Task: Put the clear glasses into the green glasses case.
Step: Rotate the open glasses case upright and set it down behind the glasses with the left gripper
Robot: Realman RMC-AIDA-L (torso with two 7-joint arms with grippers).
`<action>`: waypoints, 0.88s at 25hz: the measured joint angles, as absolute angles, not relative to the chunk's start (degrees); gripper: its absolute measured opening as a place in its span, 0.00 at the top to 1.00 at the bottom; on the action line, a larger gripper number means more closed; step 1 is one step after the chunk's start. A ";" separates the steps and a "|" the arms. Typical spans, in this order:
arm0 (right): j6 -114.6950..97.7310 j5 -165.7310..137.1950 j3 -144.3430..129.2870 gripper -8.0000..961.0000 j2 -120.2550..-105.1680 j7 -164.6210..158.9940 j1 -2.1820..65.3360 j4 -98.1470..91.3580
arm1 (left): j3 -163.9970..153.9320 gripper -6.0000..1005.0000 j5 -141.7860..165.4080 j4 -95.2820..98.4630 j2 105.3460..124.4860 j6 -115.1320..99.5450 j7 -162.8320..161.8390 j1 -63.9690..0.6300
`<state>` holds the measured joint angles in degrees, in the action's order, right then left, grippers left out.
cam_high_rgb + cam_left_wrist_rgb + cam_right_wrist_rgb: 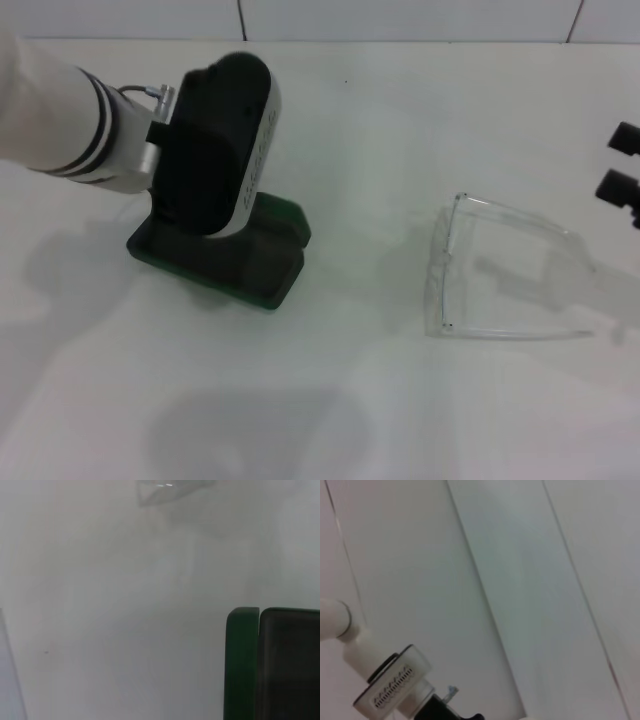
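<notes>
Step in hand looks like carrying the green glasses case; left claw sits right on it, grip hidden, cannot tell. Clear glasses lie on the table well off toward the right claw, which should fetch them next.

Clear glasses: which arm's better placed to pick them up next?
Right, likely. The clear glasses lie on the table's right side, near the right gripper at the right edge. The left gripper sits over the green glasses case, farther away.
</notes>
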<state>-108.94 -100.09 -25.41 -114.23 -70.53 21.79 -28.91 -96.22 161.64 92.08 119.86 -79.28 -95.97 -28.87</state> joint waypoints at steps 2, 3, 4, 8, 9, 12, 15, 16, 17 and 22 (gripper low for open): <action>-109.89 -100.09 -23.84 0.13 -113.78 -70.34 21.24 -28.91 | -96.04 0.81 161.24 93.27 119.86 -79.26 -97.72 -28.60; -110.31 -100.08 -23.27 0.13 -113.63 -70.31 21.06 -28.91 | -96.03 0.81 160.77 93.84 119.87 -79.24 -98.66 -28.50; -111.17 -100.05 -22.11 0.13 -113.36 -70.29 20.64 -28.92 | -96.00 0.81 160.34 94.34 119.88 -79.22 -99.62 -28.43; -114.14 -99.90 -18.48 0.13 -112.34 -70.13 18.51 -29.51 | -96.71 0.81 158.98 96.18 120.06 -79.13 -104.82 -28.40; -114.83 -99.82 -17.66 0.13 -111.92 -70.09 17.84 -29.58 | -97.44 0.81 159.07 96.68 120.12 -79.03 -106.70 -28.43; -116.53 -99.61 -15.08 0.13 -110.71 -70.02 15.78 -29.61 | -100.36 0.81 160.58 97.40 120.23 -77.97 -113.10 -28.88; -118.90 -99.59 -11.95 0.13 -109.33 -69.62 13.21 -29.63 | -104.11 0.82 162.13 97.09 120.11 -75.41 -121.19 -29.62; -119.50 -99.57 -11.14 0.13 -109.00 -69.50 12.50 -29.65 | -104.92 0.82 162.23 96.89 120.04 -74.58 -123.03 -29.73; -120.05 -99.56 -10.34 0.13 -108.70 -69.41 11.72 -29.67 | -105.66 0.82 162.35 96.60 120.03 -73.47 -124.89 -29.81; -121.26 -99.56 -8.87 0.13 -107.84 -68.76 8.93 -29.71 | -108.25 0.82 162.42 94.07 120.02 -69.20 -129.97 -31.01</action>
<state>-121.26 -99.56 -8.87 -107.84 -68.76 8.93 -29.71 -108.25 162.42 94.07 120.02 -69.20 -129.97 -31.01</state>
